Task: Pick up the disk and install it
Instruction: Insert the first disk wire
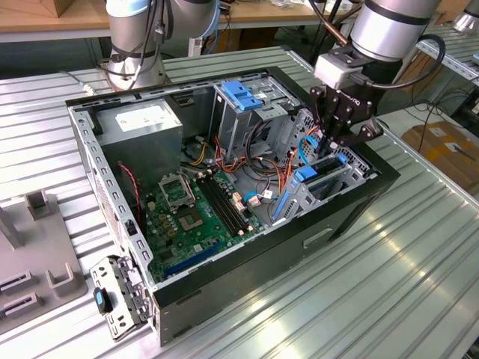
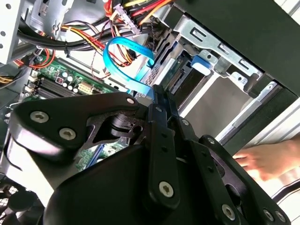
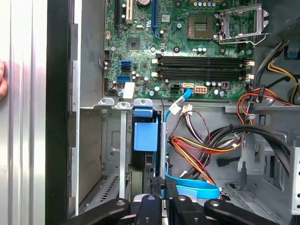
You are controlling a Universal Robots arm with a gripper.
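Note:
The disk (image 1: 323, 182) stands on edge in the drive bay at the case's corner, on the exterior view's right, its grey face between blue side rails. Both wrist views show one blue rail end (image 3: 145, 136) (image 2: 199, 63) in the grey metal bay. My gripper (image 1: 331, 143) hangs just above the disk's upper edge. In both wrist views the black fingers (image 2: 158, 91) (image 3: 157, 185) sit pressed together beside a blue flat cable (image 2: 126, 61), with nothing seen between them.
The open black case (image 1: 352, 213) lies on a ribbed metal table. Inside are the green motherboard (image 1: 198, 217), the grey power-supply box (image 1: 142, 123), a cage with a blue latch (image 1: 243, 93) and loose wires. A person's hand (image 2: 267, 159) rests outside the case wall.

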